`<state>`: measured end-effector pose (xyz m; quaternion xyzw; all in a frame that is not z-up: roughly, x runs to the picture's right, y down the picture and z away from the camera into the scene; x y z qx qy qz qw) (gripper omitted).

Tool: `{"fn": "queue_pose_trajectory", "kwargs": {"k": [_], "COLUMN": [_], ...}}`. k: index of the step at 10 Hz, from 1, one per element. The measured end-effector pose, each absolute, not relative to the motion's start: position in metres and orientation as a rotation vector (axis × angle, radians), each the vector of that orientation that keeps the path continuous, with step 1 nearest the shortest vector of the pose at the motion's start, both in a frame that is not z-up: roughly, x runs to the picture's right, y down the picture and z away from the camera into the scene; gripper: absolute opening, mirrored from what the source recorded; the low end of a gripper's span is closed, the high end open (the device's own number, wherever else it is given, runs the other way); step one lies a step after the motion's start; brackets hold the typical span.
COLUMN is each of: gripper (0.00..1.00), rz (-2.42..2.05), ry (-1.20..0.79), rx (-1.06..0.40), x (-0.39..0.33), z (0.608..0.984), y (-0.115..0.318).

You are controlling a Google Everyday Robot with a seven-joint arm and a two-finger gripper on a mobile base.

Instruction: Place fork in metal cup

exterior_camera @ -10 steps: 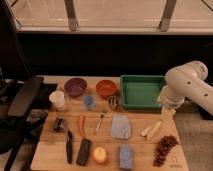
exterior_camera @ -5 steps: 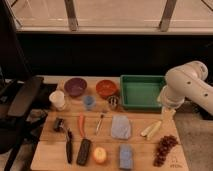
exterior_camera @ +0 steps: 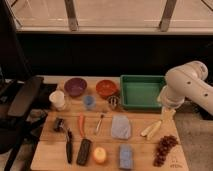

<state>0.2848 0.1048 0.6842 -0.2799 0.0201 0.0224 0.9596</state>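
The fork (exterior_camera: pixel 100 123) lies flat on the wooden table (exterior_camera: pixel 145 155), just below and left of the metal cup (exterior_camera: pixel 113 102). At right, near the green tray (exterior_camera: pixel 142 92), the gripper (exterior_camera: pixel 167 115) hangs with its jaws wide apart, holding nothing.

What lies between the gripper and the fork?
In the camera view, a grey-blue cloth lies between the gripper, hanging by the green tray, and the fork.

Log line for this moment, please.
gripper: open, empty, hanging beside green tray | fork: flat on table, untouched | metal cup: upright, left of tray
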Motion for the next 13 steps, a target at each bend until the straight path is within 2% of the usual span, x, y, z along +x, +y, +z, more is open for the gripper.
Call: {"fn": "queue_pose_trajectory", "kwargs": {"k": [5, 7, 13], "gripper": [0.65, 0.65, 0.65], "rz": [0.038, -0.051, -0.499], "ry": [0.038, -0.006, -0.277], "rx": [-0.564, -0.542, -0.449], "x": [0.286, 0.279, 0.159], "z": [0.684, 0.684, 0.687], "y": [0.103, 0.089, 0.073]}}
